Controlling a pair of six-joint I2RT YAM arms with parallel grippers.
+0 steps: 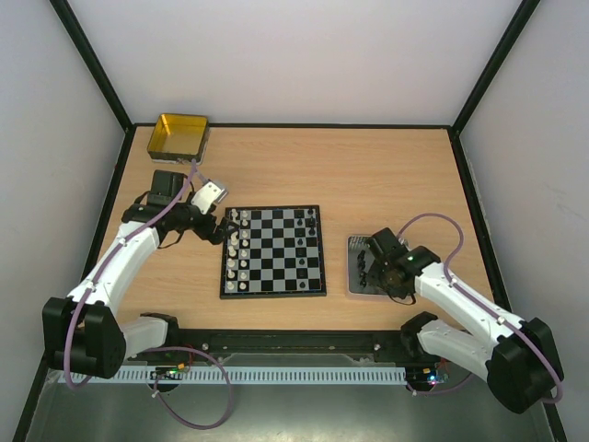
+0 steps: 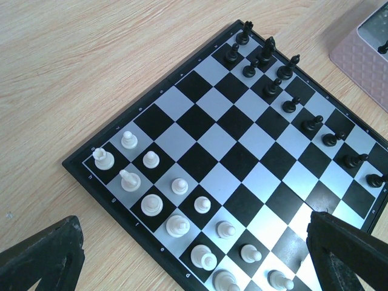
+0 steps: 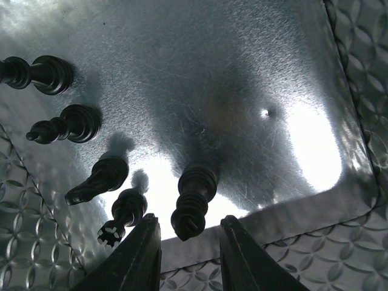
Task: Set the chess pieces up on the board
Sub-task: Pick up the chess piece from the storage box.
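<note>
The board [image 1: 273,250] lies mid-table, whitish pieces [image 1: 238,250] in its left columns and black pieces [image 1: 309,241] on its right side. The left wrist view shows the board [image 2: 224,145] with whitish pieces [image 2: 179,185] in two rows and black pieces [image 2: 272,88] along the far edge. My left gripper [image 1: 219,232] is open and empty at the board's left edge. My right gripper [image 3: 189,239] is open over the grey tray [image 3: 242,79], its fingertips on either side of the top of a black piece [image 3: 193,200]. Several more black pieces [image 3: 73,124] stand on the tray to the left.
A yellow tin [image 1: 178,136] sits at the back left corner. The grey tray [image 1: 361,267] lies right of the board, under my right gripper. Black frame rails run along the table's edges.
</note>
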